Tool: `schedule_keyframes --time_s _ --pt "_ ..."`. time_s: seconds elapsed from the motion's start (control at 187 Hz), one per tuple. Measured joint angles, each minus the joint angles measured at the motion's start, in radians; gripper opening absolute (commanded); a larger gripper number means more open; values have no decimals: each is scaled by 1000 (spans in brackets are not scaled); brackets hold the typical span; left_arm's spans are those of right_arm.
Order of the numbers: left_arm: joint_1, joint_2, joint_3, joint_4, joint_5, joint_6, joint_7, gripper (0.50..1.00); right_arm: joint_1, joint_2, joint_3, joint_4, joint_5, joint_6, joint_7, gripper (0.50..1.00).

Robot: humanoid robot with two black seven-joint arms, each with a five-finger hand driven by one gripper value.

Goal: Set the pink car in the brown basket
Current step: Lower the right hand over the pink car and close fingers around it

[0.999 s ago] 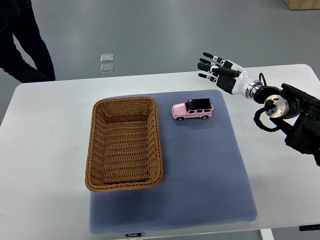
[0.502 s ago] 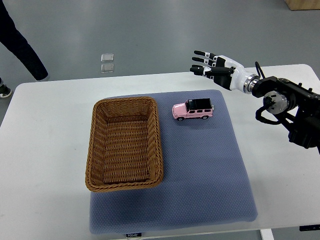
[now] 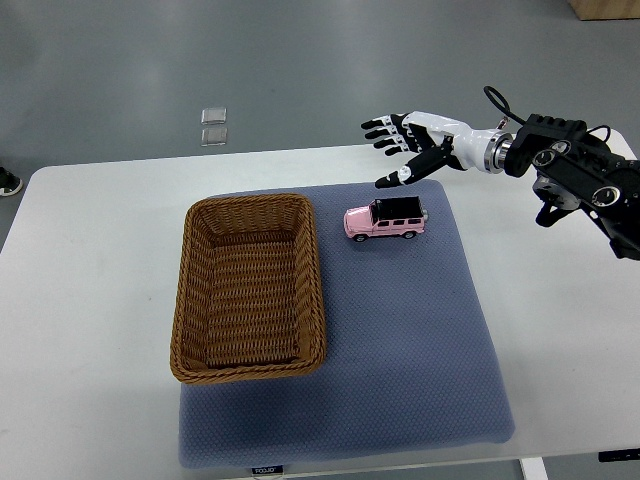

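A pink toy car (image 3: 386, 219) with a black roof stands on the blue-grey mat (image 3: 400, 330), just right of the brown wicker basket (image 3: 249, 287). The basket is empty. My right hand (image 3: 402, 147) comes in from the right edge and hovers above and behind the car, fingers spread and holding nothing, thumb pointing down toward the car. It does not touch the car. The left arm is out of view.
The mat lies on a white table (image 3: 80, 300). Two small clear squares (image 3: 213, 126) lie on the grey floor beyond the table. A person's shoe (image 3: 8, 181) shows at the far left edge.
My right hand has moved left and a little forward, from beyond the mat's far right corner to above the car. The person at the upper left has walked almost out of view.
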Motion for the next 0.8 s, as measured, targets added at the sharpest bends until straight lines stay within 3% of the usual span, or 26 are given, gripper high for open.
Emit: schedule_keyframes --time_s 0.278,0.572,0.801 --pt "0 0 0 0 0 0 0 1000 101 -6 -236 2 -138 -13 43 913" --pt "0 0 0 0 0 0 0 1000 115 12 -343 -16 -179 -79 35 913" --pt "0 0 0 0 0 0 0 1000 105 67 -359 -90 -180 -107 25 913"
